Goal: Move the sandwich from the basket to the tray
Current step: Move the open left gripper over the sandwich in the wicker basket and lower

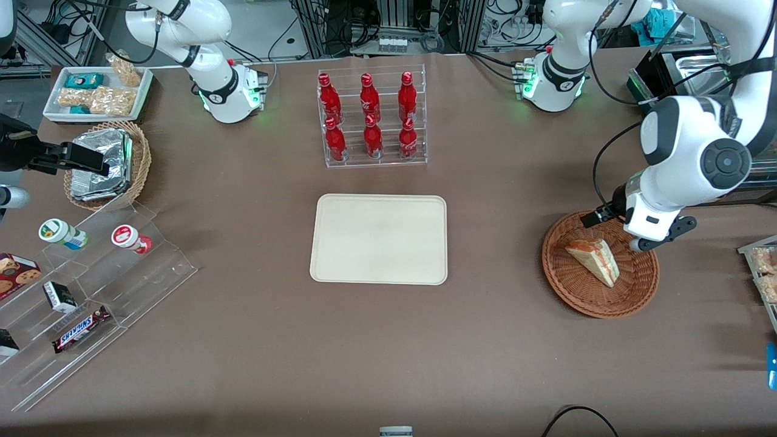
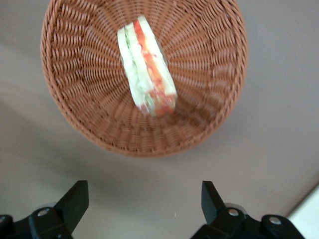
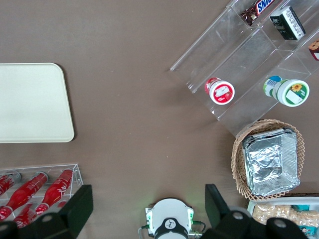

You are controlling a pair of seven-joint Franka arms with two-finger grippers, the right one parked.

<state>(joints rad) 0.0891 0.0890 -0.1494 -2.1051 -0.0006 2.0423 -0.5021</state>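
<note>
The sandwich (image 1: pixel 595 260) (image 2: pixel 147 69), a pale wedge with red and green layers in clear wrap, lies in the round reddish-brown basket (image 1: pixel 570 291) (image 2: pixel 99 129) toward the working arm's end of the table. My left gripper (image 1: pixel 631 233) (image 2: pixel 144 191) hangs above the basket's rim on the side farther from the front camera. It is open wide, and only bare table shows between the fingers. It touches neither the sandwich nor the basket. The cream tray (image 1: pixel 379 238) (image 3: pixel 30 102) lies flat at the table's middle with nothing on it.
A clear rack of red bottles (image 1: pixel 372 118) stands farther from the front camera than the tray. Toward the parked arm's end are a tan basket of foil packs (image 1: pixel 106 164), a stepped acrylic shelf (image 1: pixel 91 285) of snacks and a white snack tray (image 1: pixel 97 91).
</note>
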